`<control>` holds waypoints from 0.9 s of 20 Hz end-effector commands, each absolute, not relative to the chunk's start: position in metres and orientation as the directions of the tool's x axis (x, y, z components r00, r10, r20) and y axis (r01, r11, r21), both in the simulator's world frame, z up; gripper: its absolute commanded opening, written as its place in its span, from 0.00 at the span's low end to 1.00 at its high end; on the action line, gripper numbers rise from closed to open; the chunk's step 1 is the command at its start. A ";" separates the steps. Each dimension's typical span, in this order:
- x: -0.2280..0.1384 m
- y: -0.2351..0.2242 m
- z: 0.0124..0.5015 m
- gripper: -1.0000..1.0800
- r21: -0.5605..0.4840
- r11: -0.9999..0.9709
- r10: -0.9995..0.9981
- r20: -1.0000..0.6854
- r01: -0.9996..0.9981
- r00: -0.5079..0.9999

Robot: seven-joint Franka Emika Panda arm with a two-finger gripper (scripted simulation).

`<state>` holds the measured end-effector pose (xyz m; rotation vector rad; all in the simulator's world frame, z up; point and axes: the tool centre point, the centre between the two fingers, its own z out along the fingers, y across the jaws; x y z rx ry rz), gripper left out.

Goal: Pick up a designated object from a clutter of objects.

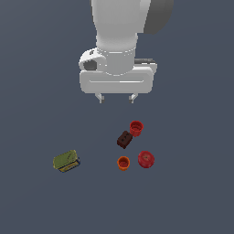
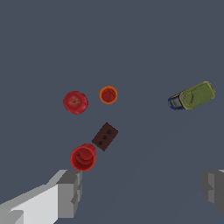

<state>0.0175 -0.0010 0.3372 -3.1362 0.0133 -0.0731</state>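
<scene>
In the exterior view the gripper hangs well above the bench, its fingers apart and holding nothing. Taking the dark brown block as landmark, the red cup, the piece to be picked, stands upright just beside it, toward the exterior view's right and farther from the camera. The orange cup sits near the block on the camera's side, the red round object lies next to that orange cup, and the olive-green can stands upright well apart, off to the exterior view's left. In the wrist view the red cup again sits just beside the block, close to one spread finger, with the orange cup, round object and can beyond. Nothing is grasped yet: centring over the cup, descending, closing and lifting all appear to remain.
</scene>
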 end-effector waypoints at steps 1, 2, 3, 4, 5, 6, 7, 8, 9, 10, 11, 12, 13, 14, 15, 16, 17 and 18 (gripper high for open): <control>0.018 -0.001 0.337 0.96 -0.005 -1.000 -0.009 0.047 -0.008 0.999; 0.018 0.000 0.337 0.96 -0.005 -1.000 -0.009 0.047 -0.008 0.999; 0.018 0.001 0.337 0.96 -0.006 -1.000 -0.008 0.048 -0.007 0.999; 0.018 0.004 0.337 0.96 -0.008 -1.000 -0.007 0.049 -0.006 0.999; 0.019 0.007 0.337 0.96 -0.011 -1.000 -0.006 0.051 -0.005 0.999; 0.019 0.011 0.337 0.96 -0.014 -1.000 -0.004 0.053 -0.003 0.999; 0.020 0.016 0.337 0.96 -0.019 -1.000 -0.003 0.056 -0.002 0.998; 0.021 0.020 0.338 0.96 -0.022 -1.000 -0.002 0.059 -0.001 0.998; 0.021 0.023 0.339 0.96 -0.025 -1.000 -0.002 0.061 -0.001 0.998; 0.021 0.025 0.340 0.96 -0.027 -1.000 -0.002 0.062 -0.001 0.998; 0.022 0.026 0.341 0.96 -0.029 -1.000 -0.003 0.063 -0.001 0.998; 0.022 0.026 0.342 0.96 -0.029 -1.000 -0.004 0.063 -0.002 0.998; 0.021 0.026 0.342 0.96 -0.029 -1.000 -0.004 0.063 -0.002 0.998; 0.021 0.026 0.341 0.96 -0.028 -1.000 -0.004 0.063 -0.002 0.998; 0.021 0.025 0.340 0.96 -0.028 -1.000 -0.003 0.063 -0.001 0.998; 0.021 0.026 0.338 0.96 -0.027 -1.000 -0.001 0.062 0.001 0.998; 0.021 0.026 0.336 0.96 -0.026 -1.000 0.001 0.061 0.003 0.998; 0.021 0.027 0.333 0.96 -0.025 -1.000 0.004 0.061 0.006 0.998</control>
